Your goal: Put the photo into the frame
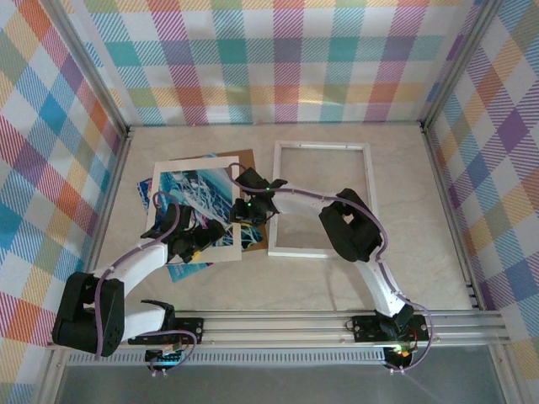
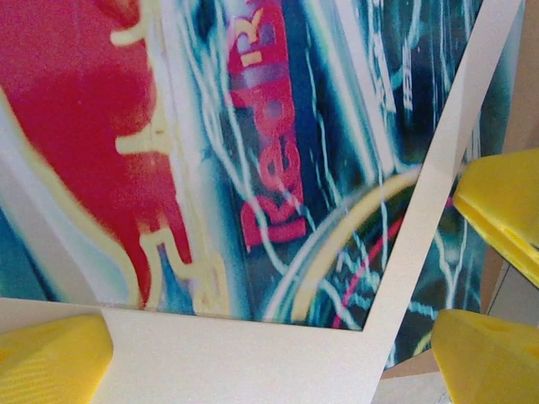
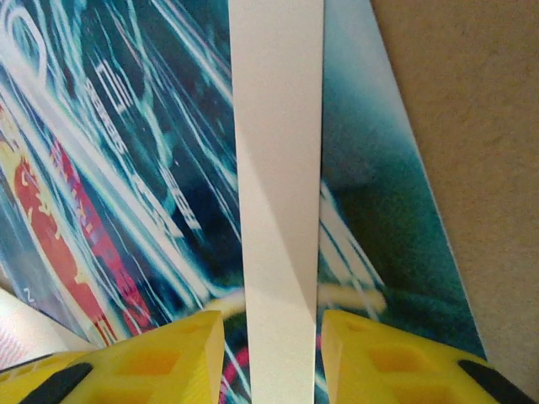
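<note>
Photo [image 1: 195, 195] lying left of the frame [image 1: 322, 146], under a cream mat [image 1: 189, 164] on a brown board [image 1: 244, 158], not yet framed. Left gripper [image 2: 278, 337] hovering spread wide over it; right gripper [image 3: 274, 337] straddling a mat strip, apparently to clear it, grip unclear. Beige table [image 1: 295, 286]; checked walls [image 1: 286, 59] enclosing it.

Top cam sits high behind the arm bases [image 1: 253, 324], looking down and forward over the whole table [image 1: 396, 278]. Both wrist cams point down, really close, at the left side. The left one is over a corner of the cream mat [image 2: 253, 362], the right one over its right strip. All three share the photo [image 1: 195, 194].
</note>
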You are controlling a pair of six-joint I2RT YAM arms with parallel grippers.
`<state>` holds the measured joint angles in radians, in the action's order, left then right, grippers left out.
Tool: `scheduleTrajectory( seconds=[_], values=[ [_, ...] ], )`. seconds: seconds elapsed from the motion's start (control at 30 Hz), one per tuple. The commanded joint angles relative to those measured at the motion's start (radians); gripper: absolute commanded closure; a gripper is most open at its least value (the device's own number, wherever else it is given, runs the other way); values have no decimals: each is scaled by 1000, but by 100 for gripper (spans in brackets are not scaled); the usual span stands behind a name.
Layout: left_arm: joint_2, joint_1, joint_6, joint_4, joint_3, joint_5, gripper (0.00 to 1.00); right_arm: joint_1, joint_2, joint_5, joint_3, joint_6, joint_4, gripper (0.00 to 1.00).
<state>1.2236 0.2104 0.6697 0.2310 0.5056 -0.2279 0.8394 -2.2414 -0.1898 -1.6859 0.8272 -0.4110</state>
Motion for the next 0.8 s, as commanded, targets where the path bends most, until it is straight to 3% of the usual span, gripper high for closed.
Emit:
scheduleTrajectory(
  seconds=[0.0,0.2,0.43,0.77],
  values=[
    [42,-8,18,-13,-58,-34,0,12,-30,65,-36,-18,-85,63],
    [67,-8,24,-47,-68,-49,0,18,-82,28,-101,-36,-113,60],
    [120,-8,28,-90,-62,-65,0,17,-83,-63,-108,-37,-28,60],
    [134,-8,20,-84,-57,-60,0,-6,92,-90,121,-3,267,59]
  ],
)
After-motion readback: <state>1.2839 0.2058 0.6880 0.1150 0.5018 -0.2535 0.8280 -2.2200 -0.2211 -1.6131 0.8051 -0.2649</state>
